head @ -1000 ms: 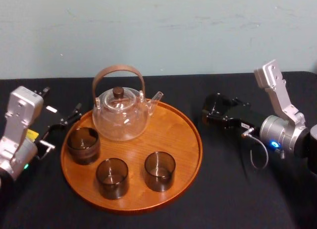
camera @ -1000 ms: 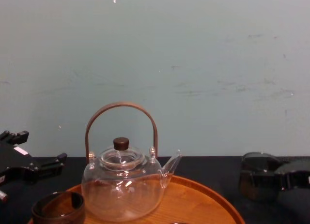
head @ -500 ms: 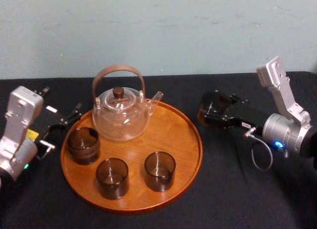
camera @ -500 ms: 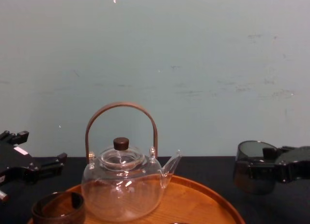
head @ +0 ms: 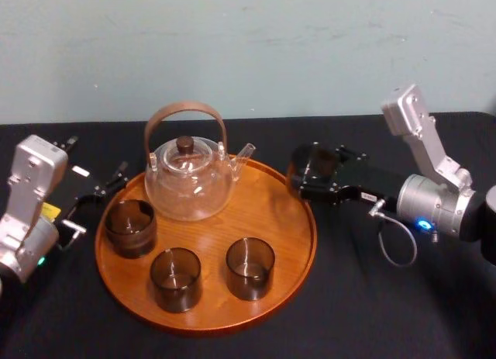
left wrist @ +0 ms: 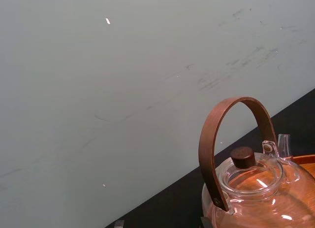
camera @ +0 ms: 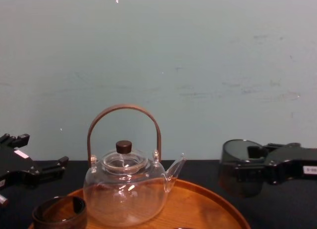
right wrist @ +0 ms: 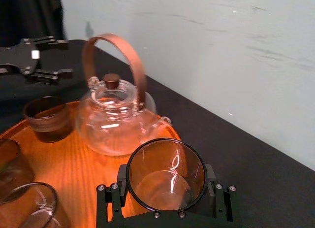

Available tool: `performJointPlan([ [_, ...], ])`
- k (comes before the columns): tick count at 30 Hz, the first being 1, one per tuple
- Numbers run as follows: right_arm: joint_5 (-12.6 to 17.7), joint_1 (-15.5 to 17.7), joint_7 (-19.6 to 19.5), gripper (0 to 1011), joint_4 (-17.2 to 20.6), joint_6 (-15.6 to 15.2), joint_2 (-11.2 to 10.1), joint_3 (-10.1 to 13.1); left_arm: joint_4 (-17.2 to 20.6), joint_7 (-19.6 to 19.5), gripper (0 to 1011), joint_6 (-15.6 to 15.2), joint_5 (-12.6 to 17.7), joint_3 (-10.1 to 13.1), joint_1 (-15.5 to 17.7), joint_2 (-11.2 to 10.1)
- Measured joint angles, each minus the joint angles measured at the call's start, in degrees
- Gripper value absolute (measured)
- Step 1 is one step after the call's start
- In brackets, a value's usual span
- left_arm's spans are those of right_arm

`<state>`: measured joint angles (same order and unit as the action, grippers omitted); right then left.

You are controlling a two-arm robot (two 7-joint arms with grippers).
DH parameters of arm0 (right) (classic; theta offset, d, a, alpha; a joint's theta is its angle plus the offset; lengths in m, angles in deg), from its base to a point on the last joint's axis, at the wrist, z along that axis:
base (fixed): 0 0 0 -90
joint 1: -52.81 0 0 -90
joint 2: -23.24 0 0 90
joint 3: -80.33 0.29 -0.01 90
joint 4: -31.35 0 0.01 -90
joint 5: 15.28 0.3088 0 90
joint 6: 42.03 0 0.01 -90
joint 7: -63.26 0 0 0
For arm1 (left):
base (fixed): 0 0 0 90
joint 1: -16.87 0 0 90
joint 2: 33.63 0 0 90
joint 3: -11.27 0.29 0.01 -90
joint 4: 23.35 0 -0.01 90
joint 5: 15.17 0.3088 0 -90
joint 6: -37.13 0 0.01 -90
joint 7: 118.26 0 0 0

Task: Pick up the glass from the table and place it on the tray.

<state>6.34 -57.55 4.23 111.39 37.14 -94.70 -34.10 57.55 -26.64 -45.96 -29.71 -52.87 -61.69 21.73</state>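
Dark smoky glass tumbler [camera: 237, 164] held at the rim

Three matching tumblers [head: 177, 277] crowd the near part of the large round orange-brown wooden tray [head: 267, 212], so the right gripper [head: 319, 177] clamps its tumbler by the free right edge; the clear glass teapot [head: 188, 181] fills the back. Left gripper [head: 97, 195] idles spread, leftward.

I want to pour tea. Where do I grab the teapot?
Take the teapot by the top of its arched brown handle, from above: it stands upright over the lid, clear of the body. The right gripper holds a glass near the spout.
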Motion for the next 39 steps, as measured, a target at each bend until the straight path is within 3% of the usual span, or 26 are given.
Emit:
performJointPlan([
  [15, -0.2, -1.8, 3.2, 904, -0.5, 0.7, 0.5, -5.8, 0.0, 0.0, 1001, 0.0, 0.0, 0.0, 0.0, 0.0],
  [29, -1.8, -2.9, 3.3, 904, -3.1, 3.1, 2.0, -8.6, 0.0, 0.0, 1001, 0.0, 0.0, 0.0, 0.0, 0.0],
  [39, -3.4, -3.7, 2.9, 904, -5.9, 4.5, 3.3, -9.4, 0.0, 0.0, 1001, 0.0, 0.0, 0.0, 0.0, 0.0],
])
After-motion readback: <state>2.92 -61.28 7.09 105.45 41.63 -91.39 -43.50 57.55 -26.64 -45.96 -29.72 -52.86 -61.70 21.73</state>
